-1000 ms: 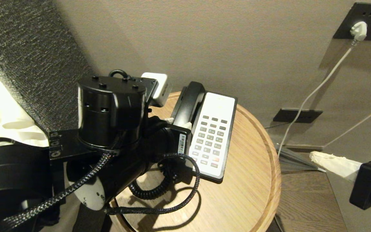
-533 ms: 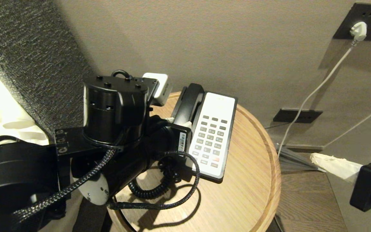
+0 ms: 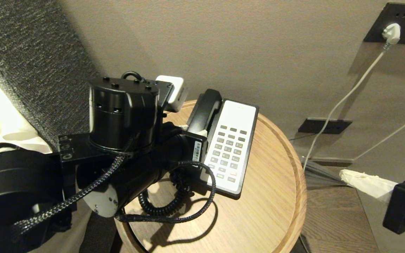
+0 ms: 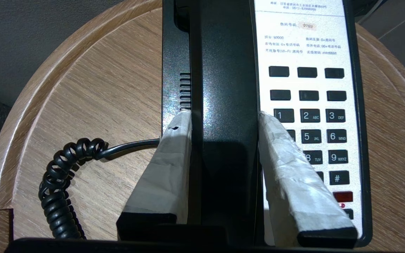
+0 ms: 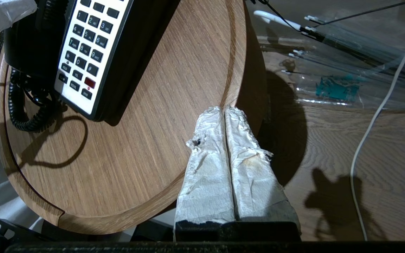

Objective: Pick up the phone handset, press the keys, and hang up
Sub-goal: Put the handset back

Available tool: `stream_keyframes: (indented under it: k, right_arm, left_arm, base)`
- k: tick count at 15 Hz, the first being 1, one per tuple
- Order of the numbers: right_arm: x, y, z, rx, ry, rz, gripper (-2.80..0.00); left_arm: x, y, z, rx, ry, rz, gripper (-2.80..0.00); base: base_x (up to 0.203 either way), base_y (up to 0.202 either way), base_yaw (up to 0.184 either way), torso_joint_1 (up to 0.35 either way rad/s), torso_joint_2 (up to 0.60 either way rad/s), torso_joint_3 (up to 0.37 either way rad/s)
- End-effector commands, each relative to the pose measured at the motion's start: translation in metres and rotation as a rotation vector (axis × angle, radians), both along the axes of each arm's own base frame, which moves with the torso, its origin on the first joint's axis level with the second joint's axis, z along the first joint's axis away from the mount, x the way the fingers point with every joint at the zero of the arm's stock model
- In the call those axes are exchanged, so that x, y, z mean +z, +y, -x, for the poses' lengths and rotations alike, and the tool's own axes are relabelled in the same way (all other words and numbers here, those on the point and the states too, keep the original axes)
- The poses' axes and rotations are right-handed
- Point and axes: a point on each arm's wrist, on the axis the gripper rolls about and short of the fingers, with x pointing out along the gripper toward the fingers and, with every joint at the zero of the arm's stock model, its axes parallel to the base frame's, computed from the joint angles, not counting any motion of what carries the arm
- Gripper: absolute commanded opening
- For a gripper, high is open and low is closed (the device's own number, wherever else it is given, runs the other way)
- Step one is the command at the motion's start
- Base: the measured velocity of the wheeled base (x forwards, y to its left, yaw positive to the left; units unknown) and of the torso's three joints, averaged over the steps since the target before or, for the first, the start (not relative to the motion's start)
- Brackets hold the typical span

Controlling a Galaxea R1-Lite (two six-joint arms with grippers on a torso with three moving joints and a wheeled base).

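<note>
Straddling the phone handset (image 4: 223, 105) across its narrow width, our left tool (image 4: 223, 121) clamps both flanks — its long axis runs straight ahead, beside the keys (image 4: 309, 116), cradled on the bench (image 4: 93, 98).

The left arm (image 3: 118, 154) is built of glossy black cylindrical housings, one capped with a flat lid studded with small round screws, beside a black bracket plate with three bolts. A braided black sleeved cable (image 3: 174, 218) loops from it, and a round white end cap (image 3: 101, 203) shows small screws. A white barcode sticker (image 3: 198, 151) marks the wrist. Both grippers' fingers (image 4: 169, 168) are wrapped in crinkled white tape over black bases.
</note>
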Motion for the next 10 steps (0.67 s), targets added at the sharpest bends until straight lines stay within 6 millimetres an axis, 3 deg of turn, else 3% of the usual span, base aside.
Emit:
stream_keyframes:
  k: [1,7,8,10]
  right_arm:
    - [0.001,-0.001,0.001,-0.003,-0.004,-0.005,-2.8]
    - [0.001,-0.001,0.001,-0.002,-0.006,-0.008,-2.8]
    - [0.0,-0.001,0.001,-0.002,-0.004,-0.007,-2.8]
    - [0.0,-0.002,0.002,-0.002,-0.003,-0.006,-2.8]
  left_arm:
    - [0.0,0.001,0.001,0.0,-0.002,0.004,-2.8]
    - [-0.008,0.002,0.003,-0.033,0.028,-0.01,-2.8]
    - [-0.009,0.001,0.002,-0.033,0.028,-0.01,0.0]
    - [-0.01,0.001,0.002,-0.032,0.031,-0.013,0.0]
  base:
    - [0.0,0.0,0.0,0.0,0.0,0.0]
    - [0.0,0.0,0.0,0.0,0.0,0.0]
    - [0.0,0.0,0.0,0.0,0.0,0.0]
    - [0.0,0.0,0.0,0.0,0.0,0.0]
